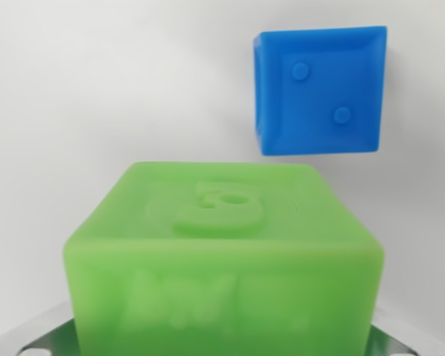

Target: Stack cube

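Green and translucent, the nearer cube (pixel 222 259) fills the lower half of the wrist view, close under the camera and partly blurred. Its top face carries a raised figure, and its front face has raised marks too soft to read. Its bottom edge runs out of the picture. At the lower left and lower right corners, bits of grey metal with small holes (pixel 44 343) show on either side of this cube; these look like parts of the gripper, but the fingertips themselves are hidden, so I cannot tell how wide they stand or whether they have hold of the green cube.

Beyond it, toward the wrist view's upper right, sits the blue cube (pixel 320 90), well apart from the green one and slightly turned. The face toward the camera has a recessed panel with two raised dots set on a diagonal.

Both lie against a plain white surface (pixel 96 89), whose edges and corners are out of view
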